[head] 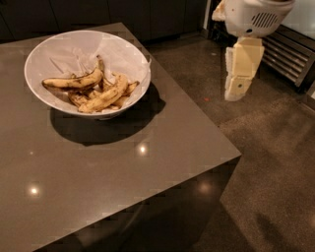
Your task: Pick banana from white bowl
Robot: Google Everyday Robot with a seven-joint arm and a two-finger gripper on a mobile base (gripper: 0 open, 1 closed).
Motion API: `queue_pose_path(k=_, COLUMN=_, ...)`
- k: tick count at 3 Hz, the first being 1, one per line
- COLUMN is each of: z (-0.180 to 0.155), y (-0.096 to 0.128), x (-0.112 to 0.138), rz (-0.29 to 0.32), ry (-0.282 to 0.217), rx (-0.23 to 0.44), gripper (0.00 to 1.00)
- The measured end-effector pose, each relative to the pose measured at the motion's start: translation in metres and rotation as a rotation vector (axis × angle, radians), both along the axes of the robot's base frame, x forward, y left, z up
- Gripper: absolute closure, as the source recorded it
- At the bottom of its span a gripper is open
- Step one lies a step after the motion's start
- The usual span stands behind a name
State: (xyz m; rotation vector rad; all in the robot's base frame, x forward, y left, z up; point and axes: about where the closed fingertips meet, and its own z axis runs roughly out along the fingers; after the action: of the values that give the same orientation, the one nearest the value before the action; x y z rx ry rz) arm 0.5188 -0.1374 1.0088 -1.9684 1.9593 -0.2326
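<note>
The white bowl is wide and shallow and sits on the far left part of the dark table. Several spotted yellow bananas lie in it, one long banana across the top of the pile. My gripper hangs from the white arm at the upper right, off the table's right edge and above the floor. It is well to the right of the bowl and holds nothing.
The table's right edge and front corner drop to a speckled floor. Dark cabinets run along the back. A slatted metal grille stands at the far right.
</note>
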Motion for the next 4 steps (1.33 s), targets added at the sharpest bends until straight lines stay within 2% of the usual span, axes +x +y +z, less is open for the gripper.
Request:
queue_pose_path(k=1, z=0.005, y=0.019, x=0.011, rz=0.053, ry=-0.023, rx=-0.012, gripper=0.0)
queue_pose_path(k=3, z=0.01, y=0.076, x=0.049, rz=0.25, ry=-0.049, rx=-0.062, gripper=0.0)
queue_pose_path(k=4, z=0.01, y=0.079, x=0.051, rz=0.258, ry=-0.053, rx=-0.058, gripper=0.0)
